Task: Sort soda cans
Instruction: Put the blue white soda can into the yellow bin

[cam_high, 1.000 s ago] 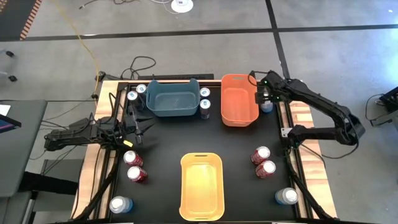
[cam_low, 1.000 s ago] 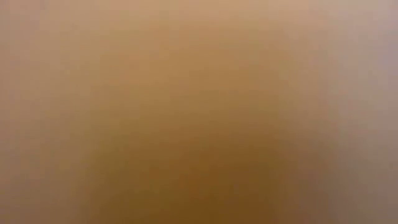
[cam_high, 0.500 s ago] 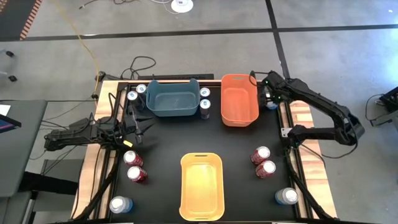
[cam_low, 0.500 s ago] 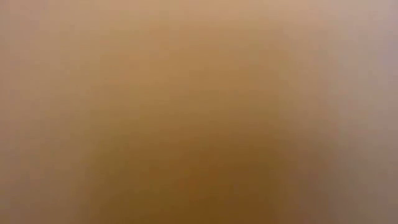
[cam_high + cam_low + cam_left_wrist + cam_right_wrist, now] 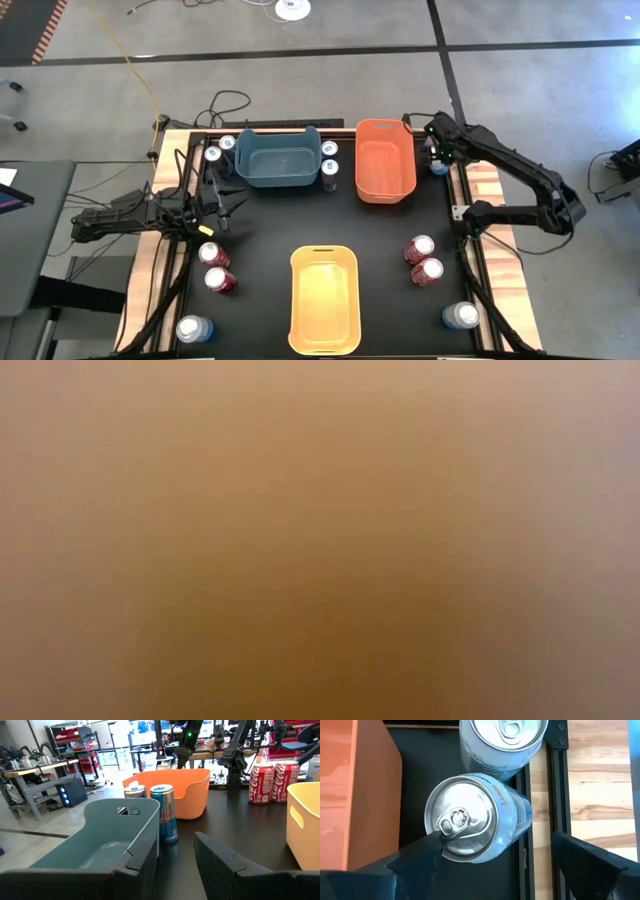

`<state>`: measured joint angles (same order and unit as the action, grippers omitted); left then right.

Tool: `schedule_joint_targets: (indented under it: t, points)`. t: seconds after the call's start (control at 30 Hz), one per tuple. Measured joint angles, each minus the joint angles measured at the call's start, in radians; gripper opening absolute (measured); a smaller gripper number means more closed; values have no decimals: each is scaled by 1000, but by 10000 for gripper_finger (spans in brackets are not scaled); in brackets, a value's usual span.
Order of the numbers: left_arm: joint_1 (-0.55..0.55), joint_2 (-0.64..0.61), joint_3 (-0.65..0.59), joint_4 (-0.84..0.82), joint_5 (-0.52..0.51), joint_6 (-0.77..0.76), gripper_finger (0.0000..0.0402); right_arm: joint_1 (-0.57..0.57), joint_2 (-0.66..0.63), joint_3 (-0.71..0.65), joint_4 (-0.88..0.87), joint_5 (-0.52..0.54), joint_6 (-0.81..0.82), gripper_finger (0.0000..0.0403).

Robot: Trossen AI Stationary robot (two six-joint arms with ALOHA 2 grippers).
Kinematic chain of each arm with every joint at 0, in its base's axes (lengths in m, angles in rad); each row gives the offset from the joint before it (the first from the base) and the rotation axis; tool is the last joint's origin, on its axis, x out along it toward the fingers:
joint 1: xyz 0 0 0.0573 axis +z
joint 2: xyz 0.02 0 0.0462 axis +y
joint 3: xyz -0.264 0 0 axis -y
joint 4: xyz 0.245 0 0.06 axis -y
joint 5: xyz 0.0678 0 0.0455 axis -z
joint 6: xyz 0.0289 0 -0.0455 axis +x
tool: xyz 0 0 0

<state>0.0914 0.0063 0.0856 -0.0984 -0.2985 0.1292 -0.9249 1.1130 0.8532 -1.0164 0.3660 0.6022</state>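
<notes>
Two pale cans point(image 5: 470, 820) under wide right gripper point(image 5: 495, 852) (low view blank), left gripper point(image 5: 175, 865) narrow

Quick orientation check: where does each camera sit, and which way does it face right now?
High view: overhead, straight down on the black table; both arms show.
Low view: shows only an orange-brown blur.
Left wrist view: past the left end effector toward the teal plastic bin and the orange plastic bin.
Right wrist view: down past the right end effector onto a pale blue metal can.
Shared: the orange bin shows in both wrist views and overhead.

Right end effector point(image 5: 437, 158) shifted rightward over pale-blue can point(image 5: 470, 817).
</notes>
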Motion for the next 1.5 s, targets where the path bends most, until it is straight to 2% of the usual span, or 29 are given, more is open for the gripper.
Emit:
schedule_joint_targets:
  t: [0.23, 0.4, 0.6, 0.7, 0.83, 0.93, 1.3, 1.4, 1.5]
  points:
    - [0, 0, 0, 0, 0, -3, 126, 0, -66, 0, -39, 63, 34, 357]
    - [0, 0, 0, 0, 0, -3, 126, 2, -115, 0, -68, 60, 37, 346]
    - [0, 0, 0, 0, 0, -2, 126, 57, -186, 0, -15, 23, 7, 346]
    - [0, 0, 0, 2, 0, 4, 126, 98, -211, 0, 22, -29, -89, 345]
    - [0, 0, 0, 2, -1, 8, 126, 157, -208, -3, 23, -152, -230, 345]
    - [0, 0, 0, 3, -1, 9, 126, 209, -189, -25, 13, -180, -329, 345]
    - [0, 0, 0, 9, -1, 124, 127, 406, -47, -44, -23, -175, -743, 345]
    - [0, 0, -1, 15, -1, 139, 127, 447, -8, -43, -20, -128, -868, 345]
    - [0, 0, -1, 15, -1, 138, 127, 466, 39, -43, -18, -57, -911, 345]
